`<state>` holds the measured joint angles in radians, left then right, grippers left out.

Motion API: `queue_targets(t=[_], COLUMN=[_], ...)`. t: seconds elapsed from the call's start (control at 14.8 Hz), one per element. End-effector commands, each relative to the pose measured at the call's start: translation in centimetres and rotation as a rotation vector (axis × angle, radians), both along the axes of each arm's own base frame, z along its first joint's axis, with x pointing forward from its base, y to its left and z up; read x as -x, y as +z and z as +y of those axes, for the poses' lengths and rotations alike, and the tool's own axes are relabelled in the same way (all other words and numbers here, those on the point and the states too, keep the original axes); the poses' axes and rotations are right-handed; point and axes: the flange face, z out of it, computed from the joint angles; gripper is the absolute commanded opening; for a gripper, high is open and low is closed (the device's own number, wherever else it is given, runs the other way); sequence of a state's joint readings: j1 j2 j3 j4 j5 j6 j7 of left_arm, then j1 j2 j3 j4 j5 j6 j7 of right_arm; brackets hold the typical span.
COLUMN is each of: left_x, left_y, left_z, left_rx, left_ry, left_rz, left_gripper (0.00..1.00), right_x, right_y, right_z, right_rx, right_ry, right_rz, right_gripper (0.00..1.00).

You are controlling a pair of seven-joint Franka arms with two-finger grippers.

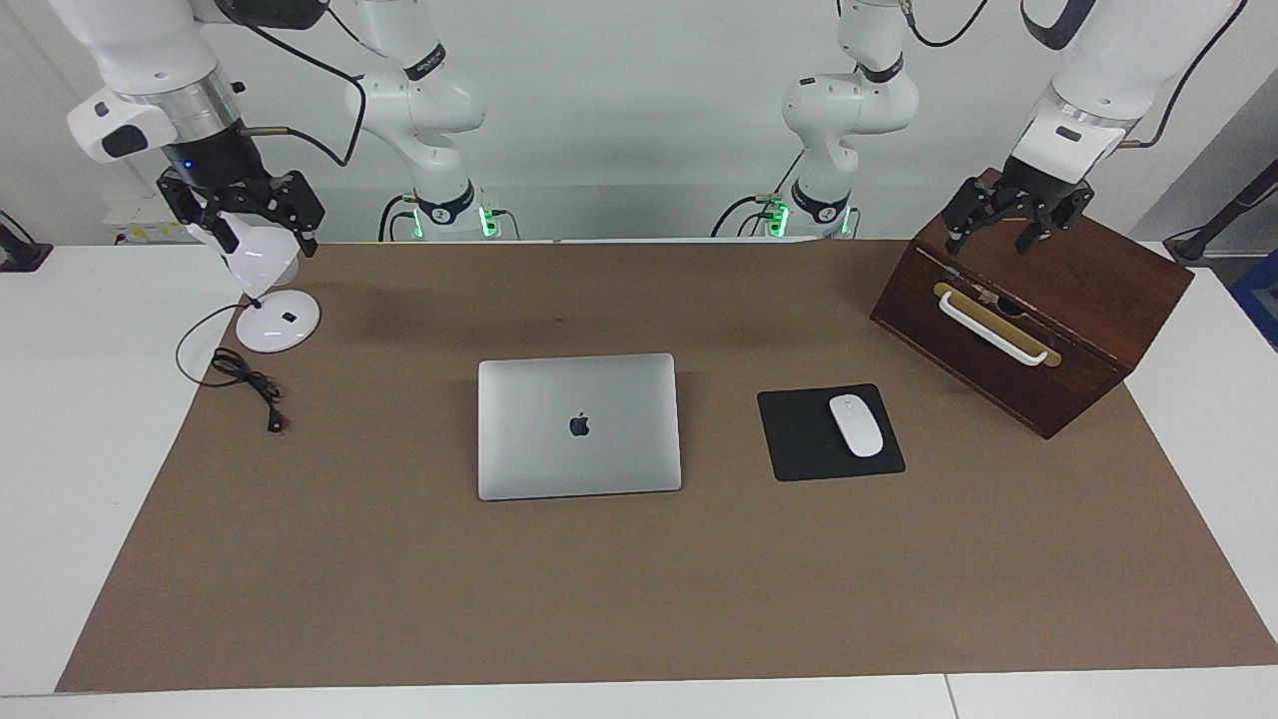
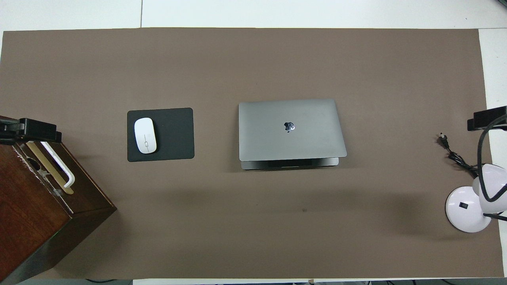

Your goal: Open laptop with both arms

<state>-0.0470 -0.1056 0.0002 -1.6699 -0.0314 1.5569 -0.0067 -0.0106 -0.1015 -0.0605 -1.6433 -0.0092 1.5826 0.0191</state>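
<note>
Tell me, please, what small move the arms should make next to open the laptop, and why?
Probably bring both grippers in over the laptop. It stands partly open in the middle of the mat, untouched. The left gripper hangs open over the wooden box and the right gripper open by the lamp, both well away from it.
</note>
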Motion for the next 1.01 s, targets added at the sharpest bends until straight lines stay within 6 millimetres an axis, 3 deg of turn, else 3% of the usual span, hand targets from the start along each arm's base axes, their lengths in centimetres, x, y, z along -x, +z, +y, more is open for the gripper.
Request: queue_targets(t=[0.0, 0.95], left_x=[0.43, 0.34], left_y=[0.65, 0.72], left_z=[-0.18, 0.05], left_rx=[-0.020, -0.020], left_ry=[-0.011, -0.009], left_rz=[0.001, -0.007], left_gripper=[1.00, 1.00], right_x=[-0.67, -1.56], right_y=[0.48, 0.95], right_z=[-0.12, -0.60], right_rx=[-0.023, -0.044], right_ry=[-0.019, -0.031], right_rz=[-0.008, -0.095], right_gripper=[1.00, 1.00])
